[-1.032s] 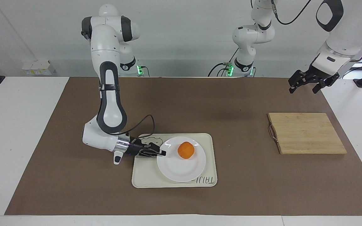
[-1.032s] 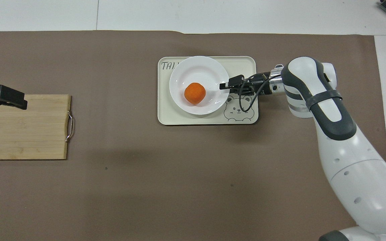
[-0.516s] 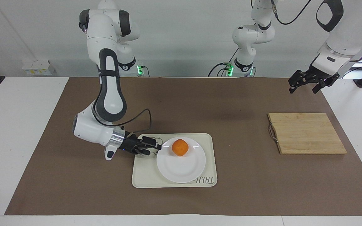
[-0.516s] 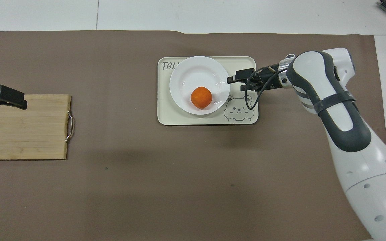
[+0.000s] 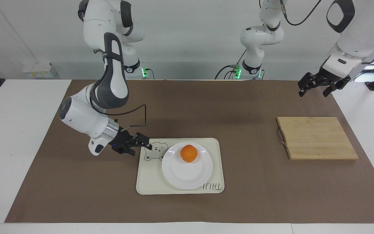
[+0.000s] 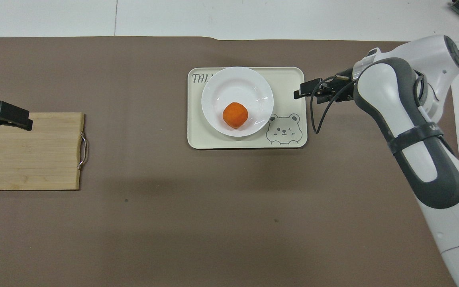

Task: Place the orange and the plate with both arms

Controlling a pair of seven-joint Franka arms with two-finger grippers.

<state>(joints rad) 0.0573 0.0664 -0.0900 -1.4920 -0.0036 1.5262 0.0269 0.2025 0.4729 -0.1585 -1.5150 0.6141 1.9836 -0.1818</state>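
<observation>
The white plate (image 5: 187,172) (image 6: 233,85) lies on a cream tray (image 5: 148,182) (image 6: 285,79) in the middle of the table. The orange (image 5: 188,153) (image 6: 235,115) rests on the plate, on the part nearer to the robots. My right gripper (image 5: 141,145) (image 6: 303,95) is open and empty, low over the tray's edge toward the right arm's end, a short gap away from the plate. My left gripper (image 5: 313,92) (image 6: 22,119) hangs open and empty above the wooden board's corner, and that arm waits.
A bamboo cutting board (image 5: 317,138) (image 6: 26,151) with a metal handle lies toward the left arm's end of the table. A brown mat (image 5: 239,107) covers the tabletop. The white bases of my two arms, with green lights, stand at the robots' edge.
My right gripper opened off the plate's rim and drew back toward the right arm's end, rising a little. The orange rolled slightly on the plate. The left arm stayed put.
</observation>
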